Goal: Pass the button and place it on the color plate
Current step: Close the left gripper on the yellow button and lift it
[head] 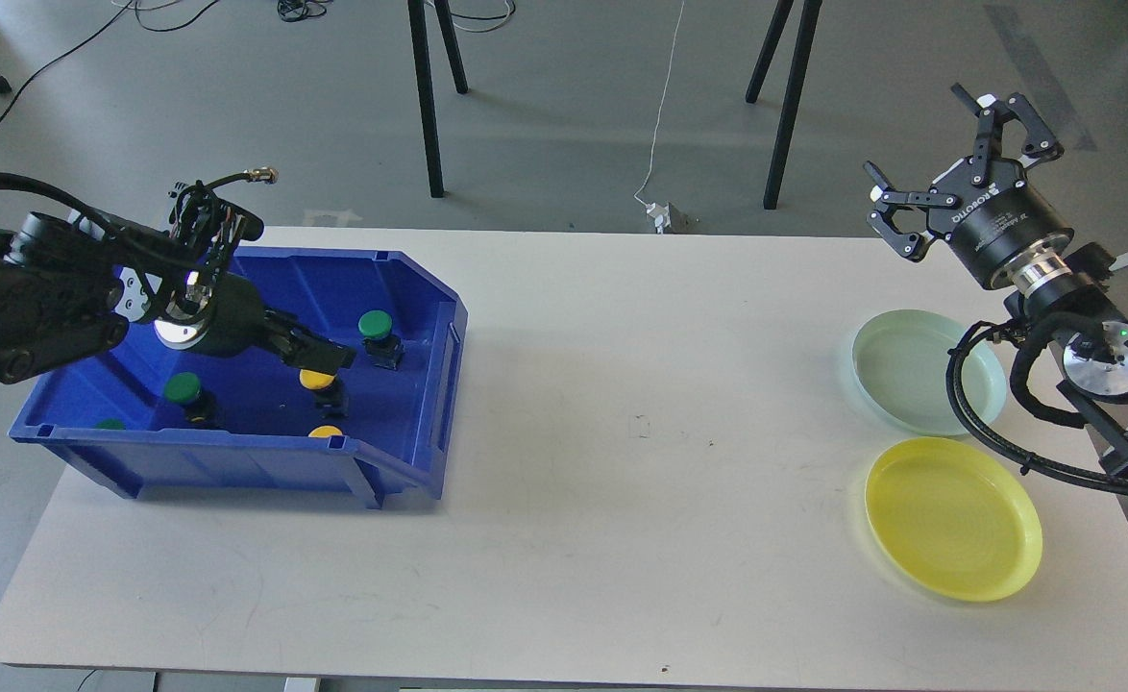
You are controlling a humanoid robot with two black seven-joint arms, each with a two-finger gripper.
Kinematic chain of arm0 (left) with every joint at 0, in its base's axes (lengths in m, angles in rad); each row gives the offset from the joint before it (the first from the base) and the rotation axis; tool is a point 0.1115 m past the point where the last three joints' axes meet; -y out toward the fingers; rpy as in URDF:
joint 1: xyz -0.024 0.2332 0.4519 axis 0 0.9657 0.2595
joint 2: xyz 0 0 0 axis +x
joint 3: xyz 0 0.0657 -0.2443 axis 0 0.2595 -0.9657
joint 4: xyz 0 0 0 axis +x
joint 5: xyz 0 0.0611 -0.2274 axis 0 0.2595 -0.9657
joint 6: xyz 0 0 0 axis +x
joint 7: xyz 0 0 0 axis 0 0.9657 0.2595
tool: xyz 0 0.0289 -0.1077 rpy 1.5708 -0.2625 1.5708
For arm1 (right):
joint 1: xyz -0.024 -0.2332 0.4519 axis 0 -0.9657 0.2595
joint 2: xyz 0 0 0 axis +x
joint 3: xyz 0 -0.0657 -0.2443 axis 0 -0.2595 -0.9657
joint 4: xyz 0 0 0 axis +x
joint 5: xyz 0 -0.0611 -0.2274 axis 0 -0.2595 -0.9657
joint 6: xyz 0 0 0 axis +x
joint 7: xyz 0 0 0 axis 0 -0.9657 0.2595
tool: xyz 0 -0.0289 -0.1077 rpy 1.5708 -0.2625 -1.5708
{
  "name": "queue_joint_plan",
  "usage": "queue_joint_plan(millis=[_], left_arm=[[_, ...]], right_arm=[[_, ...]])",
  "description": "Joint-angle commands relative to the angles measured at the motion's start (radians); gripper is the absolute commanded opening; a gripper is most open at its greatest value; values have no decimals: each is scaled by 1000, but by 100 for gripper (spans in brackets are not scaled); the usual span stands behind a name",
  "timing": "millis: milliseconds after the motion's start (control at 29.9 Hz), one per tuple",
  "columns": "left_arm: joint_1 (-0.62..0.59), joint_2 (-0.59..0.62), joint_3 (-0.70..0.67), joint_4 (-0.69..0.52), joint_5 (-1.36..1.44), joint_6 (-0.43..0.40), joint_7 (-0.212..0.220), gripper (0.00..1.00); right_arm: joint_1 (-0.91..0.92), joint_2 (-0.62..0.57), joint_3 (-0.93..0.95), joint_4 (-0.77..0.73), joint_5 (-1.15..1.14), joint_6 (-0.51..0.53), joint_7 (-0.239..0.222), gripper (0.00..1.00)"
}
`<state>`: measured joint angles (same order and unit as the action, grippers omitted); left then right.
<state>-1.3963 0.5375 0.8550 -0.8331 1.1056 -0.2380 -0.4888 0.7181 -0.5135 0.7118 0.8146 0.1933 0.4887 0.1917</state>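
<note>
Yellow push button [318, 381] is the target right now, sitting on its black base in the middle of the blue bin [237, 461]. The left gripper [326, 363] is down inside the bin right on top of it, but the fingers are dark and seen end-on, so I honestly can't tell if they're apart or clamped on the cap. Looks like the pick step, before any handover. Next move needs a firm grip on the button, then a lift clear of the bin wall toward the right gripper [948, 159], which hangs well away from the bin with its jaws wide apart. The yellow plate [953, 519] on the far side from the bin looks like the matching drop spot, next to a pale green plate [910, 370].
</note>
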Motion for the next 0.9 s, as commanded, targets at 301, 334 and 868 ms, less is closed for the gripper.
queue_joint_plan(millis=[301,334,868], left_arm=[[75,-76,-7,86,-9,-7,0,98],[88,-85,-7,100,-9,-9,0,98],[145,-99,-10,180,-12,-23,0,91]], right_arm=[[-5,0,0,-2,0,0,0,99],[-8,0,0,-2,0,0,0,99],[-14,0,0,-2,0,0,0,99]])
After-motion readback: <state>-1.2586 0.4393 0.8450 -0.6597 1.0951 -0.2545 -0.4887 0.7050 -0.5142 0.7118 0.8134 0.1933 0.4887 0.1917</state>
